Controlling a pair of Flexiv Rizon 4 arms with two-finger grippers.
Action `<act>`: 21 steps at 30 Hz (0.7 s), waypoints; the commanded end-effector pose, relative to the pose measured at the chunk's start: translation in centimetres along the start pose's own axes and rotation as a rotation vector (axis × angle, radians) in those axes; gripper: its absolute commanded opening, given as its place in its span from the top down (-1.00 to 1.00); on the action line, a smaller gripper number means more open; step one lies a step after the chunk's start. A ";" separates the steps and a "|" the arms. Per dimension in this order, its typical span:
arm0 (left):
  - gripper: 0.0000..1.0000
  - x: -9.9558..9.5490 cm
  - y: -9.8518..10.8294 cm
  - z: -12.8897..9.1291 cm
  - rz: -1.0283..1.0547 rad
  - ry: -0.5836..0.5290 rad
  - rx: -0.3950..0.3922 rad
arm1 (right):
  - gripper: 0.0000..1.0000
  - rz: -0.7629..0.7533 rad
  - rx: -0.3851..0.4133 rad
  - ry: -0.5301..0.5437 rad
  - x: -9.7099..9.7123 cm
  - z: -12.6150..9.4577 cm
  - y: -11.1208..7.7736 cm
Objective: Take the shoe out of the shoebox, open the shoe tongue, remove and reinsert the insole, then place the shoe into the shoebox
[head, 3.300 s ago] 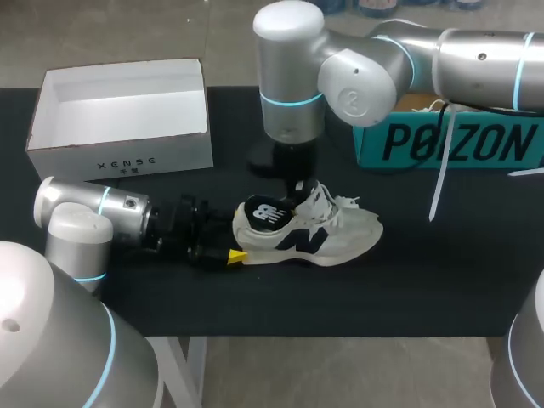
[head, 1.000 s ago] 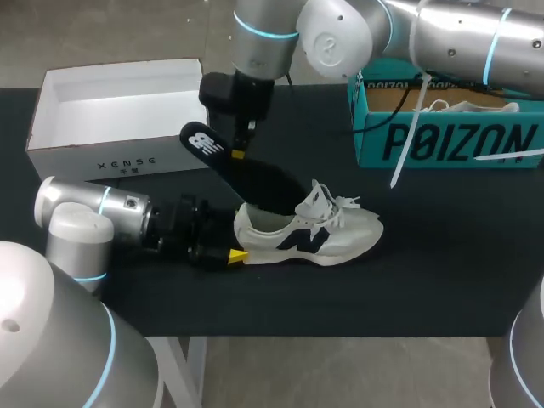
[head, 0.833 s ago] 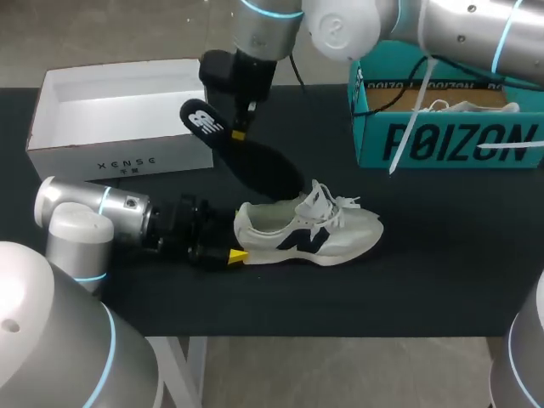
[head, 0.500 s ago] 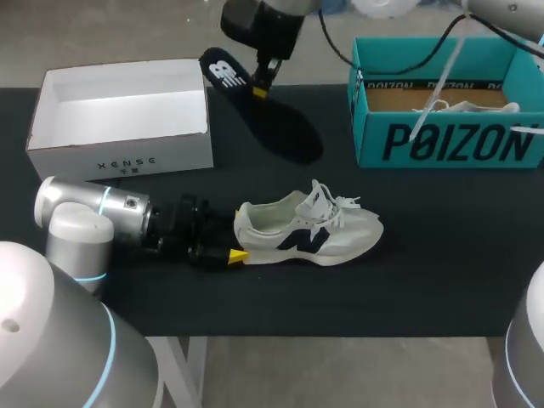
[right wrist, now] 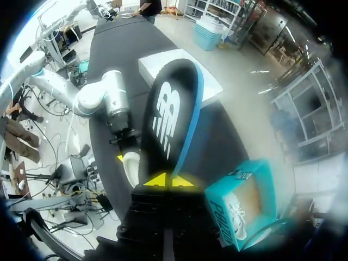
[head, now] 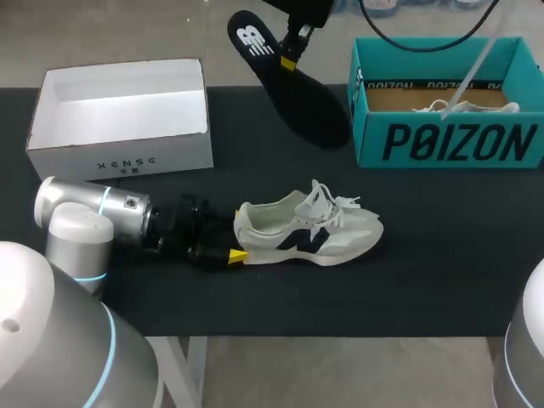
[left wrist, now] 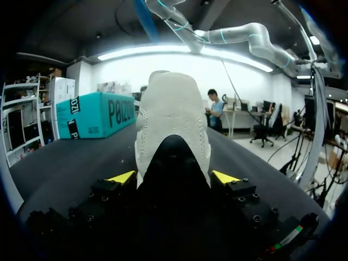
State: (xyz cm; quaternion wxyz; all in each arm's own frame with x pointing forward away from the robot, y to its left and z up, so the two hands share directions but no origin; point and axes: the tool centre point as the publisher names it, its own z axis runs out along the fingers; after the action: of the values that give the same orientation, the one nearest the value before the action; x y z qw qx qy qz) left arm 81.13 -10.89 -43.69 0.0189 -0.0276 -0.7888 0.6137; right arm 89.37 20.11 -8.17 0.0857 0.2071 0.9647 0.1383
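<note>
Sneaker [head: 306, 229] lies unboxed on the table [head: 442, 263], heel clamped by left hand [left wrist: 174, 176]; insole [head: 302, 98] is pinched aloft by right hand [right wrist: 168, 180]; reinsertion and boxing are judged outstanding.

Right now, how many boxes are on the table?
2. The white box sits back left, open; the teal box sits back right, a white laced shoe showing inside. None seems hidden.

The left arm [head: 93, 212] lies low at near left, left tool [left wrist: 173, 177] clamped on the shoe [head: 331, 234] heel; the right arm [head: 308, 8] hangs high at far centre, right tool [right wrist: 168, 181] pinching the insole [head: 306, 102].
</note>
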 end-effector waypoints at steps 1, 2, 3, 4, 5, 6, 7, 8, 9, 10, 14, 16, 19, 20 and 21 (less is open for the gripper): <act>1.00 0.0 0.4 0.1 0.001 -0.001 0.000 | 1.00 0.000 0.000 0.003 -0.1 0.2 0.1; 1.00 0.0 0.4 0.1 0.001 -0.001 0.000 | 1.00 0.000 0.000 0.003 -0.1 0.2 0.1; 1.00 0.0 0.4 0.1 0.001 -0.001 0.000 | 1.00 0.000 0.000 0.003 -0.1 0.2 0.1; 1.00 0.0 0.4 0.1 0.001 -0.001 0.000 | 1.00 0.000 0.000 0.003 -0.1 0.2 0.1; 1.00 0.0 0.4 0.1 0.001 -0.001 0.000 | 1.00 0.000 0.000 0.003 -0.1 0.2 0.1; 1.00 0.0 0.4 0.1 0.001 -0.001 0.000 | 1.00 0.000 0.000 0.003 -0.1 0.2 0.1; 1.00 0.0 0.4 0.1 0.001 -0.001 0.000 | 1.00 0.000 0.000 0.003 -0.1 0.2 0.1; 1.00 0.0 0.4 0.1 0.001 -0.001 0.000 | 1.00 0.000 0.000 0.003 -0.1 0.2 0.1; 1.00 0.0 0.4 0.1 0.001 -0.001 0.000 | 1.00 0.030 -0.011 0.022 0.7 -0.1 -1.1; 1.00 0.0 0.4 0.1 0.001 -0.001 0.000 | 1.00 0.069 -0.008 0.020 1.5 -0.5 -2.1; 1.00 0.0 0.4 0.1 0.001 -0.001 0.000 | 1.00 0.205 0.025 0.039 4.1 -2.4 -5.5; 1.00 0.0 0.4 0.1 0.001 -0.001 0.000 | 1.00 0.265 0.015 0.059 5.5 -3.8 -6.8; 1.00 0.0 0.4 0.1 0.001 -0.001 0.000 | 1.00 0.320 -0.054 0.080 7.6 -5.8 -8.0; 1.00 0.0 0.4 0.1 0.001 -0.001 0.000 | 1.00 0.342 -0.077 0.079 8.6 -6.7 -8.2; 1.00 0.0 0.4 0.1 0.001 -0.001 0.000 | 1.00 0.367 -0.090 0.077 9.2 -7.2 -8.3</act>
State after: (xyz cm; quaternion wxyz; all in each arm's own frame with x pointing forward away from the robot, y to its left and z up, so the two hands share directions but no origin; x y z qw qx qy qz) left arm 81.13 -10.89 -43.69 0.0190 -0.0276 -0.7888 0.6137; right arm 80.29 18.13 -5.18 0.0089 0.3545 0.9214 0.1587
